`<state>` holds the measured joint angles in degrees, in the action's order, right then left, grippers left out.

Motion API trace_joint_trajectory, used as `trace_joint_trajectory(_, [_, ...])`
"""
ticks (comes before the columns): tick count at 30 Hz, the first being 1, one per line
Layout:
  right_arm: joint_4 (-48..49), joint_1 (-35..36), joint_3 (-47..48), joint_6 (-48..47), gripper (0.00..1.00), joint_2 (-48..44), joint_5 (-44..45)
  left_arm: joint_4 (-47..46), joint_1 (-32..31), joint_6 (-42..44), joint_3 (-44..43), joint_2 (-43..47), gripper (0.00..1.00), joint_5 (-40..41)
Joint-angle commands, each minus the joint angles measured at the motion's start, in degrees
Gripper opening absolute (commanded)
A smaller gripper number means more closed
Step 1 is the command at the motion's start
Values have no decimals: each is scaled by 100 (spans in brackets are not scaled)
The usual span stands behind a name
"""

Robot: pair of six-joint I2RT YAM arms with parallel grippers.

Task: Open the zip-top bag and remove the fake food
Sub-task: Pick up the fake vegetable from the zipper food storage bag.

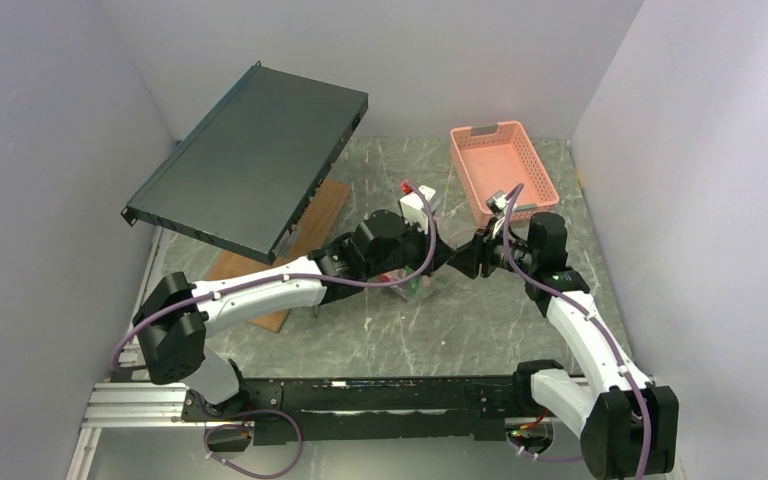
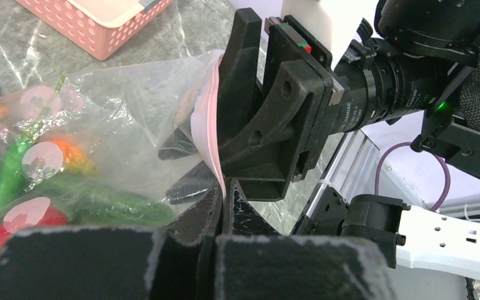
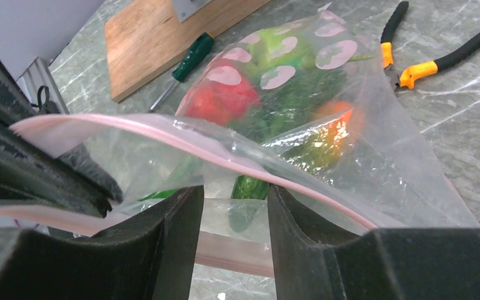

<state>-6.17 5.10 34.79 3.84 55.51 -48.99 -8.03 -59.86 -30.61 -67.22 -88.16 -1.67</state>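
- at the middle of the table [image 1: 380, 340], between the two arms, we are working on the mouth of the zip-top bag [image 3: 381, 181]; its body is resting on the marbled top.
- our left gripper [image 2: 220, 199] is clamping tight on the pale pink zip strip [image 2: 209, 144], jaws closed with the strip running between them.
- our right gripper [image 3: 234, 200] is standing narrowly apart, inside the bag's mouth between the two lips, as far as we are seeing.
- the two pink lips are arching apart in the right wrist view, so we are judging the opening step under way and the mouth partly open.
- the fake food [image 3: 269, 106] is sitting inside: a red piece [image 3: 222, 97], a green cucumber [image 3: 248, 187], an orange piece [image 3: 334, 122].
- next, we are expecting the right gripper to need a firm close on the near lip and a pull away from the left, widening the mouth before any reaching further in.
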Motion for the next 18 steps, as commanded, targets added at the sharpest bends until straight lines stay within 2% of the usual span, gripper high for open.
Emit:
trace_joint_trajectory(1, [555, 18, -79, 302, 45, -24, 193, -566, -125, 81, 130, -6, 0, -7])
trace_joint_trajectory(14, [880, 202, -172, 223, 39, 332, 26, -1151, -558, 534, 666, 22, 0, 589])
trace_joint_trajectory(18, [646, 211, 74, -316, 35, 188, -548, -1354, -610, 741, 794, 118, 0, 617])
